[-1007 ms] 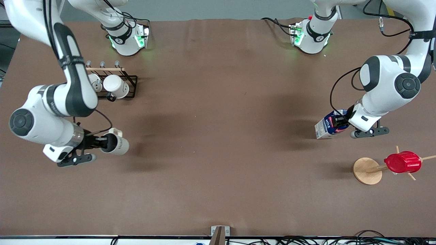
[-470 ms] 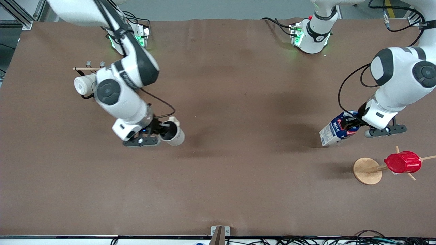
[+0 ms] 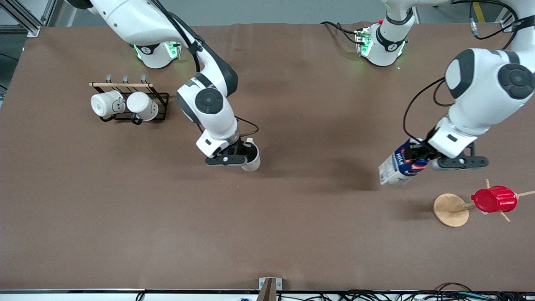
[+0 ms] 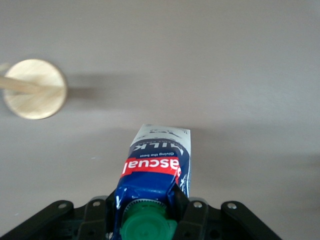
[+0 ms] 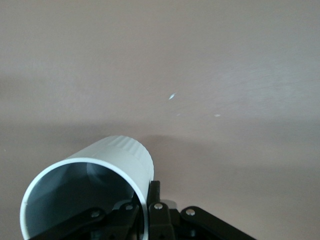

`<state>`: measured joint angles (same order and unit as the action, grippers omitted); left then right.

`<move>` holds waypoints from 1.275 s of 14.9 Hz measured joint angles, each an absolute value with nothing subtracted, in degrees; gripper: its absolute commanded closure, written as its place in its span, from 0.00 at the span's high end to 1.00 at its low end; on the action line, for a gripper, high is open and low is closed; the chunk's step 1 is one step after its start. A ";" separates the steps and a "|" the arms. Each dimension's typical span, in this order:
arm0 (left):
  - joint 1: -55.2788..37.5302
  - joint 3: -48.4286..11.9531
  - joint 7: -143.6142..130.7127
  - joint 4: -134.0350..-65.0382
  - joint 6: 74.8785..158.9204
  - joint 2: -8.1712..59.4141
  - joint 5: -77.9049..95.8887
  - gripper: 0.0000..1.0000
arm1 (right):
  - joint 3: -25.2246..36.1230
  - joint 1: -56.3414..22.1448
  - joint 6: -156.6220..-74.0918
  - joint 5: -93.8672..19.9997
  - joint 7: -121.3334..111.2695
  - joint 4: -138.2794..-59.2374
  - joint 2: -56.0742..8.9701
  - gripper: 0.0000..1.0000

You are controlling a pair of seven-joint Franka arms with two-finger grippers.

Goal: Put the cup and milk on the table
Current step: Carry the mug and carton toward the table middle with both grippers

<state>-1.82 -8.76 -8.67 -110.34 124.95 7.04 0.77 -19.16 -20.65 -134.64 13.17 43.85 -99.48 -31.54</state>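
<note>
Over the table [image 3: 292, 234], left gripper [image 3: 419, 156] clamps "MILK"-lettered milk [image 3: 397, 167].

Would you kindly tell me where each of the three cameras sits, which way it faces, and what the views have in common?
Front view: high across the table, facing both bases; shows both arms, the right tool with the cup, the left tool with the milk.
Left wrist view: on the left wrist, looking down past the left tool at the milk and a wooden stand base.
Right wrist view: on the right wrist, looking down past the right tool at the cup.
Shared: the front view shows each wrist view's held thing; the table is in all three.
</note>
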 measured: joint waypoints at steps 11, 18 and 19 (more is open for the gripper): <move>-19.15 -9.66 -22.46 -95.74 112.25 19.14 0.52 0.17 | -21.81 -22.85 -136.68 17.16 46.22 -99.29 -36.61 0.04; -28.28 -9.68 -33.52 -89.32 112.20 27.22 -1.57 0.18 | -21.74 -23.18 -136.64 17.17 46.58 -98.80 -36.78 1.00; -28.46 -9.67 -33.89 -88.84 112.18 27.75 -1.57 0.18 | -21.72 -23.01 -136.60 17.17 46.58 -98.64 -36.78 1.00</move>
